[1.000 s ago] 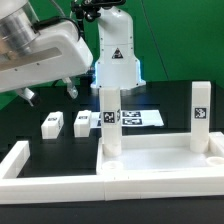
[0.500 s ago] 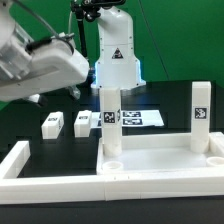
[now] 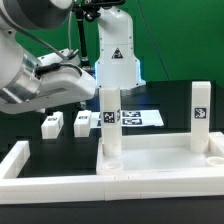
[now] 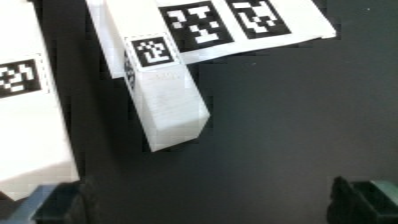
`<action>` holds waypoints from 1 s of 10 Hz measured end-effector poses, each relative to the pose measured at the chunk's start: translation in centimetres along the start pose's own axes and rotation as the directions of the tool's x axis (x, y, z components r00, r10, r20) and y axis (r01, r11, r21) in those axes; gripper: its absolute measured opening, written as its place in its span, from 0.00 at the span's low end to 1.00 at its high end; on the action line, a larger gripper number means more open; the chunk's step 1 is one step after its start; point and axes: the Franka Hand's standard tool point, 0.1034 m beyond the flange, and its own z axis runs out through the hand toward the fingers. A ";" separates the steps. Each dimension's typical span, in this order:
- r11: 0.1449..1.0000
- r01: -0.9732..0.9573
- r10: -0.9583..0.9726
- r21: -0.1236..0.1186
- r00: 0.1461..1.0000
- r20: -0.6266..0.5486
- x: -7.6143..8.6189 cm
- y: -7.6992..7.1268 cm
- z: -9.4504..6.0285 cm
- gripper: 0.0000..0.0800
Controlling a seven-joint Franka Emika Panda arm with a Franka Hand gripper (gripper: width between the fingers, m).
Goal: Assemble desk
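Observation:
The white desk top (image 3: 160,160) lies upside down at the front, on the exterior view's right. Two legs stand upright in its far corner sockets, one on the left (image 3: 108,122) and one on the right (image 3: 199,115). Two loose tagged legs (image 3: 52,123) (image 3: 82,122) lie on the black table behind it. The arm's hand (image 3: 60,80) hangs over them; its fingertips show there. In the wrist view my gripper (image 4: 205,203) is open and empty above one lying leg (image 4: 164,90). Another white tagged part (image 4: 22,95) lies beside that leg.
The marker board (image 3: 140,117) (image 4: 222,22) lies just beyond the loose legs. A long white L-shaped fence bar (image 3: 40,170) runs along the front and up the exterior view's left. The robot base (image 3: 115,55) stands at the back.
The arm has swung from the exterior view's left toward the middle and turned its hand over the loose legs. The desk parts have not moved.

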 end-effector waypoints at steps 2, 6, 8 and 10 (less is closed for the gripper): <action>1.000 -0.023 0.023 -0.005 0.999 0.040 0.5 1.2 2.0 0.81; 0.999 -0.042 0.042 -0.003 0.998 0.056 0.2 1.2 2.8 0.81; 0.999 -0.042 0.042 -0.003 0.998 0.055 0.2 1.2 2.8 0.81; 0.999 -0.046 0.047 -0.004 0.997 0.067 -0.2 1.1 3.4 0.81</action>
